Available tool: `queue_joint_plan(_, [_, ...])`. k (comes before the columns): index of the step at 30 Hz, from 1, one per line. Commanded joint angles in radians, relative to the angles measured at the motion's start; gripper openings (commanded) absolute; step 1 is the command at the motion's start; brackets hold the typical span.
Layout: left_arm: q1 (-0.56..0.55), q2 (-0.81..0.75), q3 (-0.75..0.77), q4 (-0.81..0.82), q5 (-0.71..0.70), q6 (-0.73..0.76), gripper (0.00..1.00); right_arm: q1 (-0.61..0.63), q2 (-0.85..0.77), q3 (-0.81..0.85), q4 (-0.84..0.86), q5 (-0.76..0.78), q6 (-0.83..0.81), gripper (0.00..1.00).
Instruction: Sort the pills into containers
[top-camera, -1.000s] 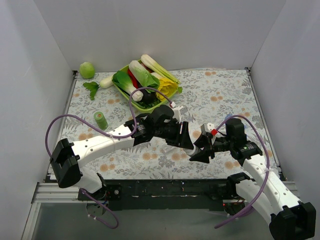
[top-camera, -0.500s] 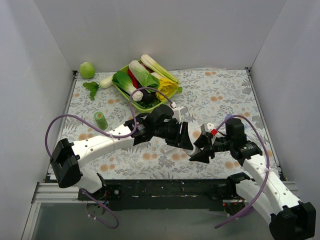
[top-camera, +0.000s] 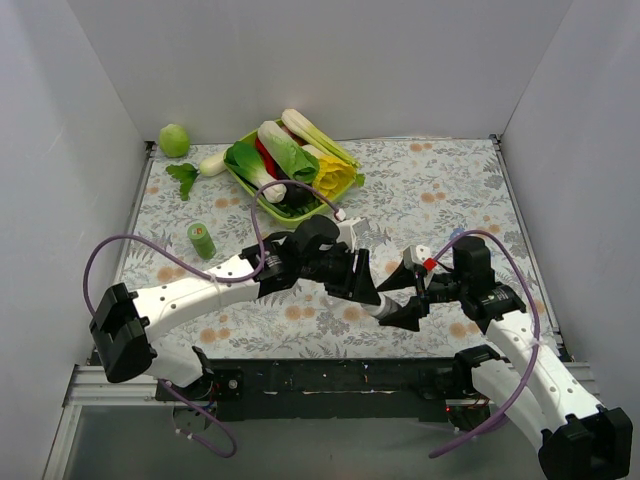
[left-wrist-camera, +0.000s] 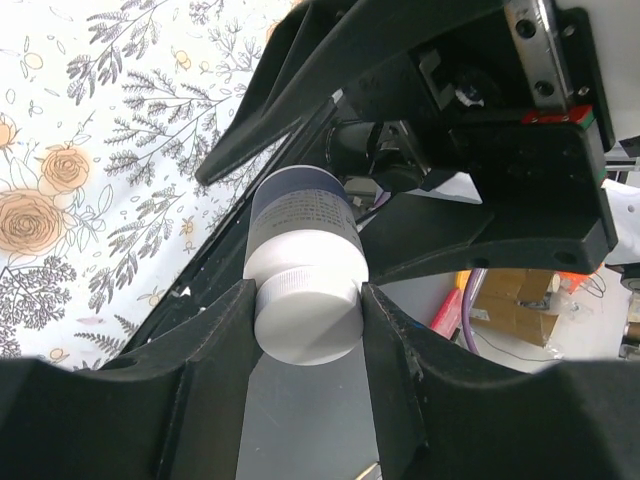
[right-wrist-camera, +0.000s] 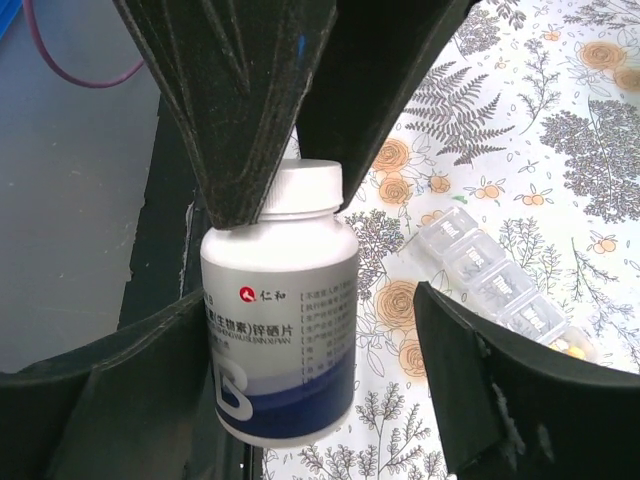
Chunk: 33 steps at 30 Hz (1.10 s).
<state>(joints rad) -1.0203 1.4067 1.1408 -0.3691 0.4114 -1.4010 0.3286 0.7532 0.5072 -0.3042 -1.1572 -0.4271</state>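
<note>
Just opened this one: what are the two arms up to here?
Both arms meet at the near middle of the table around a white plastic pill bottle with a blue band. The left gripper is clamped on its white screw cap, which is still on. The right gripper is open, one finger on either side of the bottle's body. The clear plastic pill-organiser strip lies on the floral tablecloth below.

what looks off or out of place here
The pill bottle is held in mid-air by its white cap alone, clamped in the left pincer; the right pincer stands open around its body.
</note>
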Motion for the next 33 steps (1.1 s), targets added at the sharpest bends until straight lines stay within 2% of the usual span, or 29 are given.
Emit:
queue_joint_plan(1, [-0.004,-0.078,-0.036,0.016,-0.005,-0.024,0.0,0.0,-0.02,-0.009,0.042,-0.006,0.005,0.88])
queue_joint_plan(6, [0.011,-0.118,-0.068,-0.055,-0.086,-0.033,0.0,-0.002,-0.032,-0.006,0.022,0.005,-0.013,0.93])
queue_joint_plan(11, [0.066,-0.221,-0.15,-0.171,-0.246,-0.046,0.0,-0.022,-0.066,-0.002,-0.013,0.01,-0.062,0.95])
queue_joint_plan(16, [0.213,-0.322,-0.197,-0.322,-0.385,-0.036,0.0,-0.04,-0.083,-0.006,-0.016,0.017,-0.071,0.95])
queue_joint_plan(17, [0.235,-0.333,-0.199,-0.35,-0.469,-0.033,0.0,-0.042,-0.086,-0.007,-0.015,0.022,-0.071,0.95])
queue_joint_plan(20, [0.313,-0.356,-0.187,-0.461,-0.587,-0.038,0.0,-0.062,-0.097,-0.01,-0.007,0.037,-0.067,0.95])
queue_joint_plan(21, [0.351,-0.359,-0.179,-0.503,-0.658,-0.036,0.0,-0.063,-0.098,-0.013,-0.004,0.043,-0.064,0.95])
queue_joint_plan(24, [0.451,-0.351,-0.185,-0.534,-0.71,0.011,0.0,-0.076,-0.106,-0.015,0.005,0.056,-0.055,0.95])
queue_joint_plan(26, [0.503,-0.33,-0.194,-0.533,-0.715,0.042,0.0,-0.083,-0.107,-0.018,0.008,0.059,-0.052,0.95])
queue_joint_plan(27, [0.566,-0.319,-0.193,-0.516,-0.697,0.066,0.0,-0.085,-0.109,-0.019,0.013,0.06,-0.049,0.95])
queue_joint_plan(30, [0.609,-0.267,-0.184,-0.504,-0.752,0.099,0.0,-0.092,-0.115,-0.021,0.013,0.06,-0.044,0.95])
queue_joint_plan(33, [0.679,-0.189,-0.181,-0.492,-0.749,0.122,0.0,-0.1,-0.118,-0.024,0.017,0.062,-0.041,0.95])
